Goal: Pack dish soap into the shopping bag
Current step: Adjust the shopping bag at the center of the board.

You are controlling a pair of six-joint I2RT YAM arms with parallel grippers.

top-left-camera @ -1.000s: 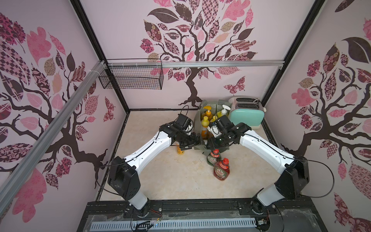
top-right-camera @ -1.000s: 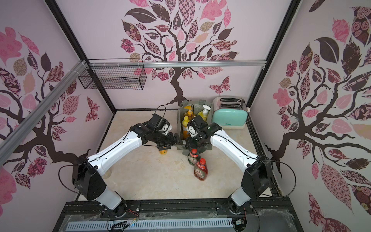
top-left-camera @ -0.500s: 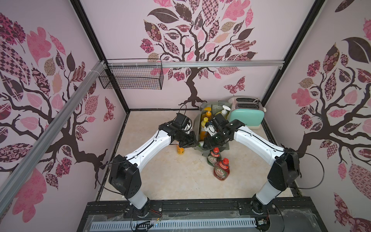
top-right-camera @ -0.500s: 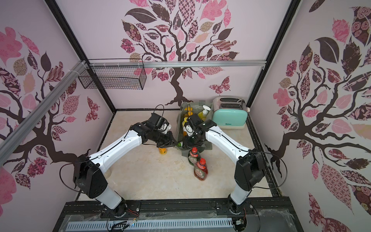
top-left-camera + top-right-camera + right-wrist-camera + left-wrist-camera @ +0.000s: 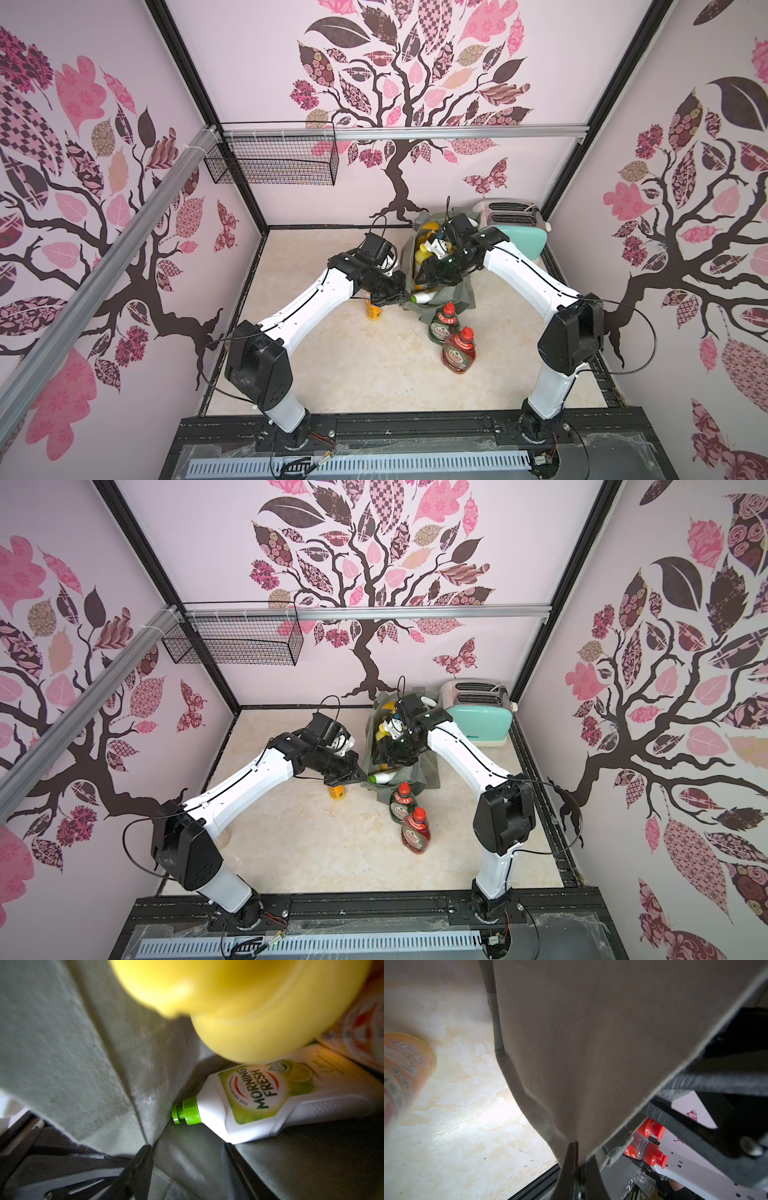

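Note:
The grey-green shopping bag (image 5: 451,293) (image 5: 409,771) stands near the back wall. My left gripper (image 5: 401,296) (image 5: 577,1165) is shut on the bag's fabric edge (image 5: 591,1043). Inside the bag my right gripper (image 5: 423,277) (image 5: 188,1153) is open and holds nothing. A white green-capped bottle (image 5: 270,1101) (image 5: 424,296) lies on its side below it, and a big yellow bottle (image 5: 249,1001) is close beside it. Outside the bag, an orange bottle (image 5: 374,309) (image 5: 404,1076) stands under my left arm. A green Fairy bottle (image 5: 441,328) and a red one (image 5: 458,351) stand in front.
A mint toaster (image 5: 515,224) sits against the back wall to the right of the bag. A black wire basket (image 5: 274,162) hangs on the wall at the back left. The marbled table (image 5: 353,374) stretches toward the front rail.
My left gripper has closed on the bag's edge. My right gripper has shifted a little further back inside the bag, and its elbow has swung inward.

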